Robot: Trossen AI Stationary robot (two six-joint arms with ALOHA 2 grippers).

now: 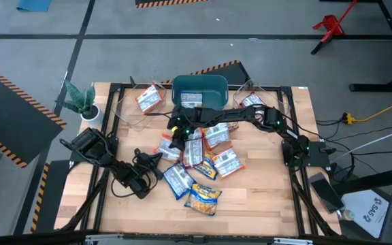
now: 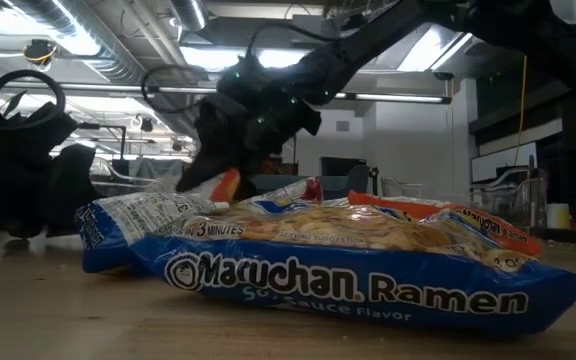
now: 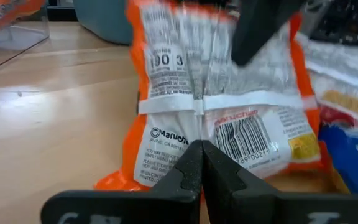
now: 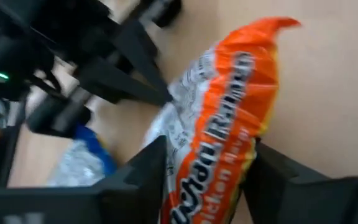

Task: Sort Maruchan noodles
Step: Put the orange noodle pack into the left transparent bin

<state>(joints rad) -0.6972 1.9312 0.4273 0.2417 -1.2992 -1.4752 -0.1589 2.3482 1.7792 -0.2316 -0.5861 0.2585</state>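
An orange-white Maruchan packet [image 4: 219, 124] stands up between my right gripper's [image 4: 207, 165] fingers, at the left of the pile in the high view [image 1: 169, 146]. Its back with the barcode [image 3: 241, 134] faces my left gripper [image 3: 201, 149]. That gripper is shut and level, its tips just at the packet's lower half [image 4: 166, 99]; whether they touch it I cannot tell. Several more packets, blue, orange and yellow, lie flat in a pile [image 1: 206, 163]. One blue packet fills the foreground of the low view [image 2: 368, 275]. My right gripper is closing on the orange packet between its two fingers near the packet's upper end [image 3: 229, 37], one finger [image 3: 260, 31] on the back face. It comes slanting down from the table's right and far side. The packet stands roughly upright below the fingers, its lower edge [image 3: 117, 183] at the table top.
A teal bin [image 1: 199, 87] with a packet inside stands at the far edge. Clear containers flank it, left [image 1: 141, 102] and right [image 1: 250, 99], each holding a packet. A small plant [image 1: 80, 102] sits at the far left corner. Bare wood lies left of the pile.
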